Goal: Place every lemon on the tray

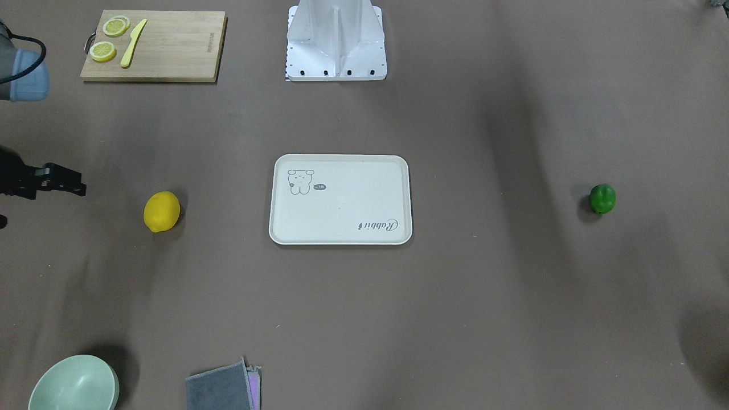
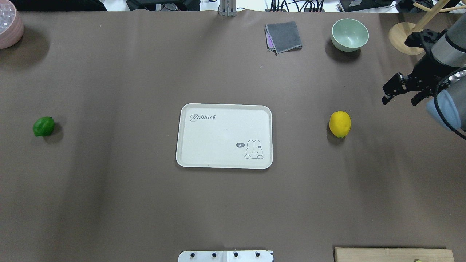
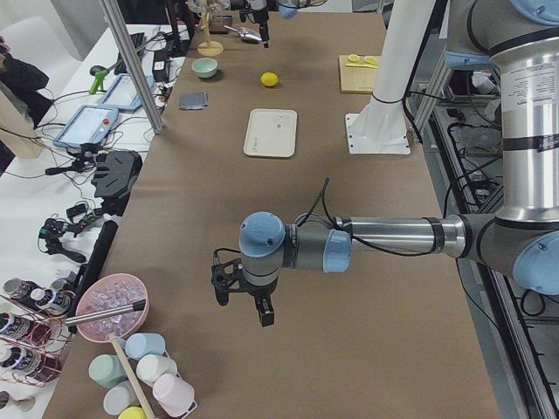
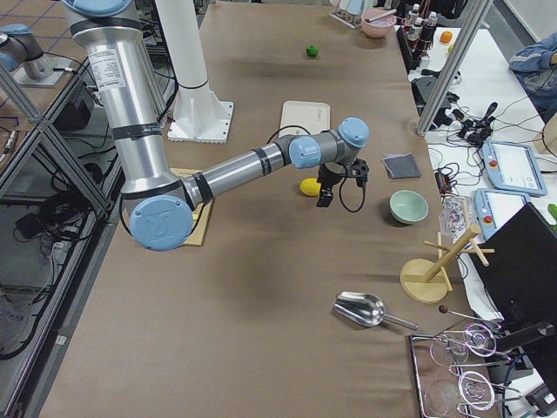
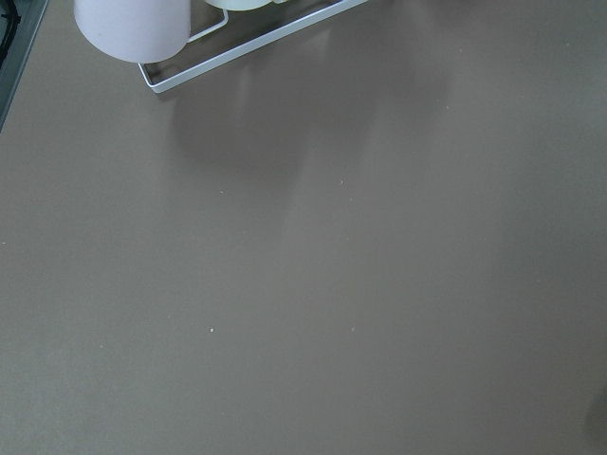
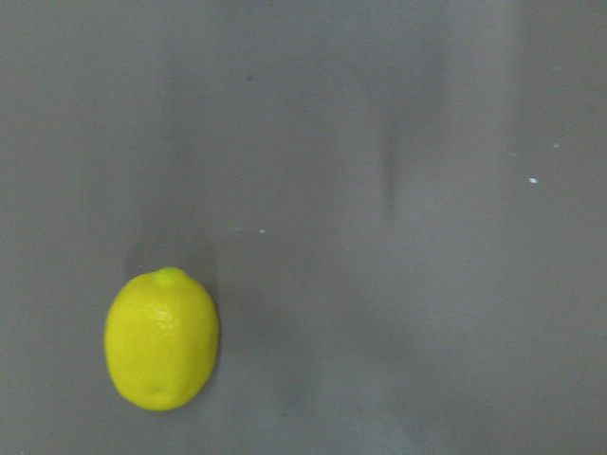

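Observation:
The yellow lemon (image 1: 162,211) lies on the brown table, apart from the tray on the robot's right side; it also shows in the overhead view (image 2: 340,124) and the right wrist view (image 6: 161,339). The green lemon (image 1: 602,198) (image 2: 43,126) lies far out on the robot's left side. The cream tray (image 1: 353,193) (image 2: 222,138) sits at the table's middle and holds nothing. My right gripper (image 2: 400,99) (image 1: 65,183) is open and empty, raised beside the yellow lemon on the side away from the tray. My left gripper (image 3: 243,305) hovers over bare table far from the green lemon; it is open.
A bamboo cutting board (image 1: 171,51) with lemon slices and a yellow knife lies near the robot's base (image 1: 336,40). A green bowl (image 2: 349,34), a grey cloth (image 2: 284,36) and a wooden rack (image 2: 402,36) stand at the far right edge. A pink bowl (image 2: 9,25) is far left.

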Controlling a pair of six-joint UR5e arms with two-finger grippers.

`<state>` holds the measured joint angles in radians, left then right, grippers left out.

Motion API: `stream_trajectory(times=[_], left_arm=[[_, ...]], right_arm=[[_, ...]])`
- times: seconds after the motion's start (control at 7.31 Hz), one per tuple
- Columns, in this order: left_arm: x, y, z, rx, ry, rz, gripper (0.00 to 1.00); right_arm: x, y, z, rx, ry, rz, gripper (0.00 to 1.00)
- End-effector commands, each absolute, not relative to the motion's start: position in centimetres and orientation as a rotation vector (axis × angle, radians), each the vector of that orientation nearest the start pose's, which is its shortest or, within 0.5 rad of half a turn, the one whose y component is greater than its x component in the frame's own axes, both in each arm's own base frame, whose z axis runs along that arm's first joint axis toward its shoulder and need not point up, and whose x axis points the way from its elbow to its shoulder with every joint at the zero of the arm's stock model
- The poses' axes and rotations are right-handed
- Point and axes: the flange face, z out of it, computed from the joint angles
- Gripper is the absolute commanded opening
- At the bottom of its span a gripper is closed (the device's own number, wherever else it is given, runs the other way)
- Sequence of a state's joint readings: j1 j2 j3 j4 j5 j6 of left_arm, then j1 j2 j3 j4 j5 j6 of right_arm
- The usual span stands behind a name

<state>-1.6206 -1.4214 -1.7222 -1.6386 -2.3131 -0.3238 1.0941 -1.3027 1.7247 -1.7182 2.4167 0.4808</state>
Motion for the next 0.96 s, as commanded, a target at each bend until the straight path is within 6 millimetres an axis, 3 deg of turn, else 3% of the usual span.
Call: stream_trajectory(times=[0.0,0.41,0.82], left_arm=[[-8.7,-43.0,64.6,-0.031,0.748,-0.324,0.98],[-8.7,-43.5,65.0,-0.023,0.749,-0.323,0.98],[-8.4,-45.4,63.1,0.024,0.756,-0.302,0.98]], right_arm=[[-26.7,-55.5,42.3,-0.163,-0.868,-0.175,0.98],[-31.5,-57.3,43.0,-0.173,-0.878,-0.223,0.97],[-35.3,-56.1,44.4,-0.227,-0.861,-0.265,0.97]])
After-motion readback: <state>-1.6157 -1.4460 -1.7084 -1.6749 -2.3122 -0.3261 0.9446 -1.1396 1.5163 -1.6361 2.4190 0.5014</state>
